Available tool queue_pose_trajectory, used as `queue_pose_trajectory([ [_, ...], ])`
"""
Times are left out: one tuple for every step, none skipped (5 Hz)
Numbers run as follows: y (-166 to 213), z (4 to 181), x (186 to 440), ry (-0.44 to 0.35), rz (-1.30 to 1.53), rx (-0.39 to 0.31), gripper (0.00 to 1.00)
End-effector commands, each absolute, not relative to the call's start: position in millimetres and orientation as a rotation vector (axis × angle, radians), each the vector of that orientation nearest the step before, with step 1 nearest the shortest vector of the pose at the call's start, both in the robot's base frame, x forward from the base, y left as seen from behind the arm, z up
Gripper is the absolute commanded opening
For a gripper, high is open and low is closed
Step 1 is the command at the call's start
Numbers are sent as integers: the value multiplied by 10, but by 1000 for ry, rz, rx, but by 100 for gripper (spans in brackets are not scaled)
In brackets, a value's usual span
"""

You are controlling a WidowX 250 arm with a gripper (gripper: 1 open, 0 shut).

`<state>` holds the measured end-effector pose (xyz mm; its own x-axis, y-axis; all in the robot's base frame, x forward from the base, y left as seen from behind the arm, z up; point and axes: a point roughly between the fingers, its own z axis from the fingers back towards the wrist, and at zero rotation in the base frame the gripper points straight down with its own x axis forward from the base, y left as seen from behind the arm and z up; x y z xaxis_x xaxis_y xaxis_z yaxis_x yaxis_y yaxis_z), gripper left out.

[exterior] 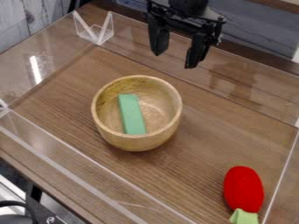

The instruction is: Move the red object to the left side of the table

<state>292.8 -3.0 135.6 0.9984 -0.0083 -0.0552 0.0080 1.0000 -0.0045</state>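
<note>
Claw (179, 48) hangs open above the far edge of the desk (222, 131), fingers pointing down, holding nothing. The red object (244, 188) lies near the near right corner, its long axis running roughly near-to-far, pale green stub toward the near edge. A wooden bowl (138, 112) mid-desk holds a flat green block (131, 114).

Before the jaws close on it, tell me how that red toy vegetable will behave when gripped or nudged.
The red toy vegetable looks rounded and oblong, so a sideways nudge may roll it on the flat table. Its smooth, faintly shiny skin suggests it could slip from a grip. It seems small and probably light. It lies at the near right, far from the open gripper.
</note>
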Motion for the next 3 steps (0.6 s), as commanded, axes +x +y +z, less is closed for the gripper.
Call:
queue_pose_trajectory([
  [-100,1273,2868,87,55,-15,100],
  [-373,1193,2718,105,126,-39,100],
  [-671,1157,2538,108,143,-61,100],
])
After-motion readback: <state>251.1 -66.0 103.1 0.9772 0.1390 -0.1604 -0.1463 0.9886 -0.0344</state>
